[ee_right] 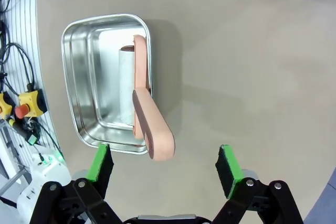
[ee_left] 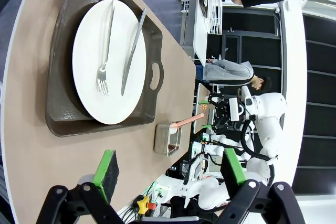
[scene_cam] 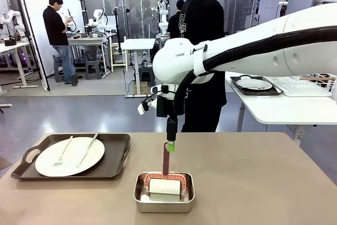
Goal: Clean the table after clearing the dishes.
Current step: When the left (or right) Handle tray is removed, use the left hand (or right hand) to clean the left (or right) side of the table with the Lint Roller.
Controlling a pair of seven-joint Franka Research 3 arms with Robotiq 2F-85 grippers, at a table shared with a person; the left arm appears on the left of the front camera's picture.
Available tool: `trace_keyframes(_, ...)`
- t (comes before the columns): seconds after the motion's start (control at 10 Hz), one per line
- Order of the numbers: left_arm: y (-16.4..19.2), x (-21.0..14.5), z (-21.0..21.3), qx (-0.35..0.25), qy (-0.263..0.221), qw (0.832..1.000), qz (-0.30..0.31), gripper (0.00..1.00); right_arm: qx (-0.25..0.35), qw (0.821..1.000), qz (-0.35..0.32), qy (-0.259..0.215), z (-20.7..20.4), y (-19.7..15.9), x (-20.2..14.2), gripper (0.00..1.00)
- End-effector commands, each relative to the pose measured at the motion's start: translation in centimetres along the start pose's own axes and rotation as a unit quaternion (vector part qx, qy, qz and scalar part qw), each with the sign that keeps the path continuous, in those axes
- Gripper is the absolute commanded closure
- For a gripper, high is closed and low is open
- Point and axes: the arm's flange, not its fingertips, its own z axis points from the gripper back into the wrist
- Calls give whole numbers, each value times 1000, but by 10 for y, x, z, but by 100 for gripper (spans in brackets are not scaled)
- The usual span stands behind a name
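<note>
At the front view's lower left, the tray [scene_cam: 115, 162] carries 1 white plate [scene_cam: 50, 163] with fork [scene_cam: 63, 150] and knife [scene_cam: 88, 149] on the tan surface [scene_cam: 253, 183]. The load looks rigid, breakable and prone to sliding, so the tray's cut-out handles [scene_cam: 32, 155] seem the best hold. The right gripper [ee_right: 164, 161], spread wide, hangs above the pink roller handle [ee_right: 152, 127] in the steel pan [ee_right: 76, 61]; the left gripper [ee_left: 169, 163] is spread, empty.
</note>
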Motion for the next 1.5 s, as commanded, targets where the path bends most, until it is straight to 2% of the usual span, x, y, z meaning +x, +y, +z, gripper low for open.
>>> trace_keyframes(0.0, 0, -2, 2, -1, -2, 1000, 0, 0, 16, 1000, 16, 9, 1, -5, 9, 0)
trace_keyframes(1.1, 0, -2, 2, -1, -2, 1000, 0, 0, 37, 999, 2, 25, -27, -14, 18, 0)
trace_keyframes(1.4, 0, -2, 2, -1, -2, 1000, 0, 0, 40, 999, 5, 25, -26, -14, 19, 31)
